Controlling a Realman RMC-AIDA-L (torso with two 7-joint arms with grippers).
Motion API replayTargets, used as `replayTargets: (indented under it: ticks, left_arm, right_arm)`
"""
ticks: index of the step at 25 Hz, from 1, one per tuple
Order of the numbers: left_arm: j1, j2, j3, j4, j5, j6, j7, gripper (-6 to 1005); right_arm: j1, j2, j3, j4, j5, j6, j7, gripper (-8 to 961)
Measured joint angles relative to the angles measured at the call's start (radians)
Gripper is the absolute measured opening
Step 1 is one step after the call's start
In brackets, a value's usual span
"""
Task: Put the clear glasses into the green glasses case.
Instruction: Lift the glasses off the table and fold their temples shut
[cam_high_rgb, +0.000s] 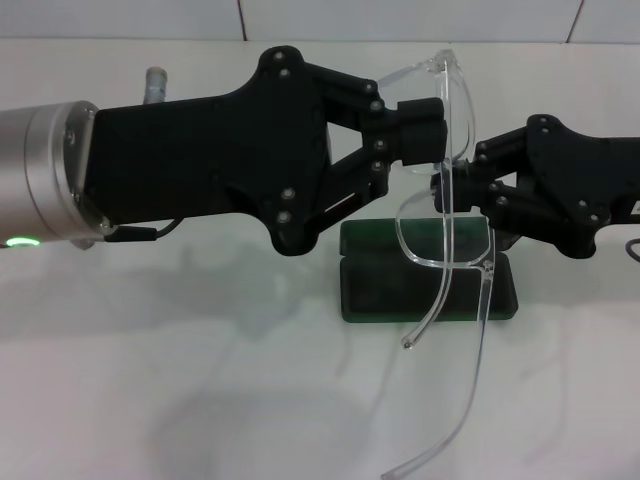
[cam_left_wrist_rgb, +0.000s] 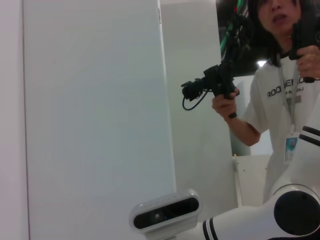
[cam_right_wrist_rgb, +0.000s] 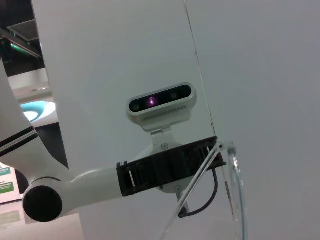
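Note:
The clear glasses (cam_high_rgb: 458, 200) hang in the air above the table, lens upright, their two long thin arms trailing down toward the front. My left gripper (cam_high_rgb: 428, 128) reaches in from the left and is shut on the upper part of the glasses. From the right, my right gripper (cam_high_rgb: 447, 186) is shut on the frame near its middle. Directly below lies the green glasses case (cam_high_rgb: 372, 280), open, dark lining up, partly hidden behind the glasses. In the right wrist view an edge of the clear glasses (cam_right_wrist_rgb: 236, 186) shows beside the left arm's wrist camera (cam_right_wrist_rgb: 160, 103).
A small grey cylinder (cam_high_rgb: 155, 82) sticks out from my left arm. A white wall (cam_high_rgb: 120, 18) runs behind the table. In the left wrist view a person (cam_left_wrist_rgb: 280, 95) holds hand-held controllers.

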Motion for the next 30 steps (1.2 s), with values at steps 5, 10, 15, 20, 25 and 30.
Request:
replayTargets:
  ticks: [5,10,15,20,25,30]
  left_arm:
    - [0.004,0.001,0.000,-0.002,-0.025,0.009,0.009,67]
    - [0.009,0.000,0.003,-0.004,-0.039,0.029,0.010,67]
    - [0.001,-0.001,0.025,-0.031,-0.041,0.026,0.028,67]
    - [-0.008,-0.003,0.035,-0.063,-0.042,0.020,0.048,67]
    - [-0.016,-0.004,0.035,-0.083,-0.042,0.011,0.064,68]
    - [-0.014,-0.005,0.037,-0.093,-0.042,-0.003,0.082,68]
  right_arm:
    - [-0.002,0.000,-0.001,0.000,0.000,0.006,0.000,103]
    - [-0.002,0.002,-0.001,0.000,0.000,0.012,-0.002,103]
    - [0.005,0.006,-0.001,0.007,0.001,0.016,-0.003,103]
    - [0.020,0.006,-0.024,0.045,0.030,0.021,-0.022,103]
    - [0.022,0.007,-0.045,0.051,0.046,0.026,-0.029,103]
    - [0.019,0.006,-0.070,0.052,0.066,0.026,-0.030,103]
